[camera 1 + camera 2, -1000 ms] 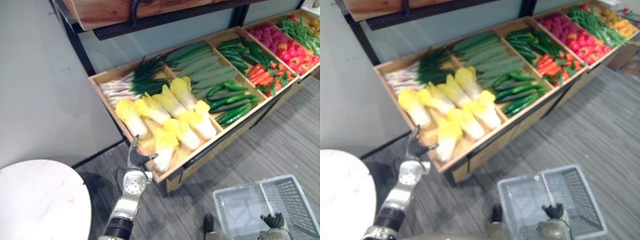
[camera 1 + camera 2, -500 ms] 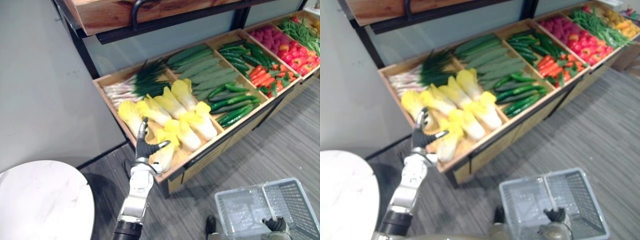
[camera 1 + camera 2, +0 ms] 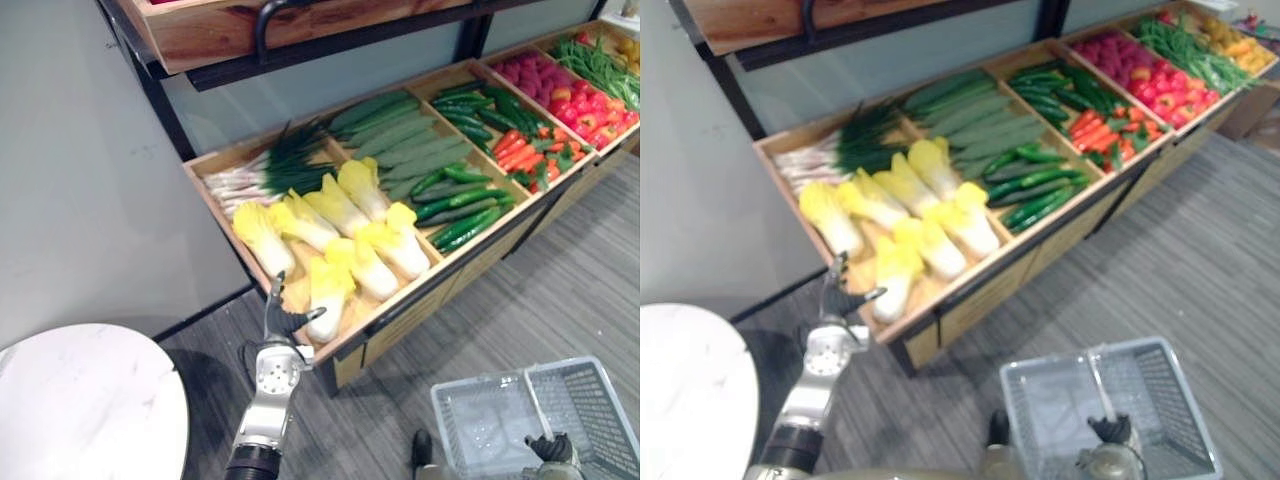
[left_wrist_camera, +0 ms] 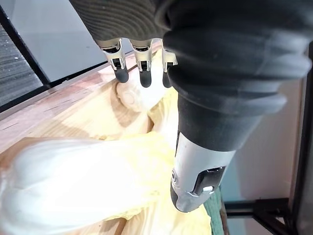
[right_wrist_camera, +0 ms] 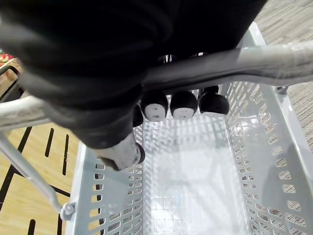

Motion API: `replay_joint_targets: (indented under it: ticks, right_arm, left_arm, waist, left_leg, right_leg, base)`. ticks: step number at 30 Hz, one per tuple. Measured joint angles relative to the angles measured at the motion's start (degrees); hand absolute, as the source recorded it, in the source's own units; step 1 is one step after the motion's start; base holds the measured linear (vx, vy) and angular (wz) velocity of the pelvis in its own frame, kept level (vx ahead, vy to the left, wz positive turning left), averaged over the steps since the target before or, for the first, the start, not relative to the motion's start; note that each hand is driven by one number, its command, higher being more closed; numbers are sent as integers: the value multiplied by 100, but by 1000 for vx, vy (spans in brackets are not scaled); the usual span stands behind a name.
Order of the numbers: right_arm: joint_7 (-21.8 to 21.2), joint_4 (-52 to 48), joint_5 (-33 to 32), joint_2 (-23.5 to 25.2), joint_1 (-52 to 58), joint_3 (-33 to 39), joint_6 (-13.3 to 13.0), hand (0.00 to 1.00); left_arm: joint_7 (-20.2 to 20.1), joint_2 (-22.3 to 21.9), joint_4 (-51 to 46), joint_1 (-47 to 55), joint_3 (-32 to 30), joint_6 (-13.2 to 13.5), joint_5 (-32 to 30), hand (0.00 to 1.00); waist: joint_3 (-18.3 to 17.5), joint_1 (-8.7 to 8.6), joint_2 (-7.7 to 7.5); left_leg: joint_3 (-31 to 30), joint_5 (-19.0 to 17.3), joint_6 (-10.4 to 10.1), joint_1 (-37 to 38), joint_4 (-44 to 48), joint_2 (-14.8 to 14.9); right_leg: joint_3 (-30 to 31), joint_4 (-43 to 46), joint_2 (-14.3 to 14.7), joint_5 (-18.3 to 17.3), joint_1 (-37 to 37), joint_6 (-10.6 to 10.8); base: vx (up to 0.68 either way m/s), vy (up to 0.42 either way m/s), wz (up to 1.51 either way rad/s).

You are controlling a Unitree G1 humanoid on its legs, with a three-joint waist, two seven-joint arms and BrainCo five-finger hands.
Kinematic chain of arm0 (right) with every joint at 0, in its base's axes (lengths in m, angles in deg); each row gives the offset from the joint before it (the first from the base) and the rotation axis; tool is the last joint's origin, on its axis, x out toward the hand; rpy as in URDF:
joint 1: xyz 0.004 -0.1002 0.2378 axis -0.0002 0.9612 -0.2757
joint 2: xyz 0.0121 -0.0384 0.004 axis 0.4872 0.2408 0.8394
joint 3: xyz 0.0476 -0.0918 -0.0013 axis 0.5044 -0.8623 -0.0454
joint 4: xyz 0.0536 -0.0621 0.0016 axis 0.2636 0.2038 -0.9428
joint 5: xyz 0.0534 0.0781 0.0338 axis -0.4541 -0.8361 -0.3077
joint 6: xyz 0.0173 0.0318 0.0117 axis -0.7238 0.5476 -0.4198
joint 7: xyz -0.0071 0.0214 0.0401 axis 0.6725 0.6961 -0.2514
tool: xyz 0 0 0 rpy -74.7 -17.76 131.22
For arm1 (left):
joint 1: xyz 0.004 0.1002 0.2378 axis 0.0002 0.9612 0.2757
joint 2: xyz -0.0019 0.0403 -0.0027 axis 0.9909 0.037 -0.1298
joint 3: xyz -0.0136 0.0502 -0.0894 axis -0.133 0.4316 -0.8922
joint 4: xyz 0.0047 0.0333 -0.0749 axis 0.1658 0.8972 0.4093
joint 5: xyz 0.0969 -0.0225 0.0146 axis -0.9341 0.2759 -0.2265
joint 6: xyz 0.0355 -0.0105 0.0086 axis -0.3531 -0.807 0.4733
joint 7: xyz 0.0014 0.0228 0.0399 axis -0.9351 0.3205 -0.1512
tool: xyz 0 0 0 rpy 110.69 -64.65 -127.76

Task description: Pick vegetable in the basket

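- Head cam cuts my right hand (image 5: pixel 183 104) off at the bottom edge. Its wrist cam shows the fingers hooked round the basket (image 5: pixel 274 147) handle (image 5: pixel 254 56).
- Left hand (image 3: pixel 279 322) is spread open, holding nothing, at the front rim of the wooden bin (image 3: pixel 400 300), right by the nearest cabbage (image 3: pixel 325 295). Can't tell if it's touching.
- I count seven cabbages in the bin, one basket.
- Grey carpet floor (image 3: pixel 560 290), round white tabletop (image 3: pixel 90 400) on my left.
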Motion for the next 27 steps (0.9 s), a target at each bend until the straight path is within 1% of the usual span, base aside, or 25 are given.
replay_joint_targets:
  ticks: [4, 6, 10, 16, 20, 23, 27]
  right_arm:
    - [0, -127, -3, -2, 8, 7, 2, 100]
    - [1, -127, -4, -2, 9, 17, 4, 100]
    - [0, -129, -3, -2, -8, -15, 4, 100]
    - [3, -151, -5, -1, -21, -27, 2, 100]
    - [4, -159, -6, -1, -43, -33, 0, 100]
    - [7, -171, -9, -1, -120, -43, -19, 100]
    - [18, -272, -12, -1, -159, -60, -20, 100]
  left_arm:
    - [23, 23, 325, -61, 1, -2, 0, 0]
    - [110, 22, 350, -86, 13, 0, -3, 0]
    - [191, 133, 563, -318, 45, 0, -3, 0]
    - [242, 148, 689, -490, 102, 12, -4, 0]
    - [246, 141, 1015, -728, 142, 0, -3, 0]
    - [296, 150, 1046, -732, 149, -1, -3, 0]
    - [421, 148, 1244, -940, 238, -9, -2, 0]
  waist:
    - [-34, -15, 62]
    - [-39, -15, 76]
    - [-37, -15, 72]
    - [-32, -14, 64]
    - [-21, -57, 56]
    - [75, -152, 49]
    - [222, -164, 50]
  left_leg:
    - [17, 4, 3, -105, -3, -2]
    - [19, 4, 3, -98, -18, 3]
    - [25, -1, -2, -102, -45, -11]
    - [76, -1, -3, -114, -123, -41]
    - [124, -8, -13, -136, -153, -41]
    - [185, -8, -14, -116, -184, -39]
    - [329, -23, -37, -108, -213, -31]
  right_leg:
    - [16, -3, 7, 25, -147, 35]
    - [17, -15, 21, 27, -145, 38]
    - [24, -65, 20, 35, -145, 50]
    - [101, -79, 26, 40, -238, 56]
    - [170, -81, 50, 43, -340, 59]
    - [224, -82, 72, 48, -370, 64]
    - [336, -82, 120, 62, -478, 52]
  base:
    - [2, -21, -3]
    - [35, -18, -2]
    - [29, -7, -1]
    - [17, -5, -5]
    - [1, -19, -10]
    - [0, -20, -12]
    - [11, -27, -15]
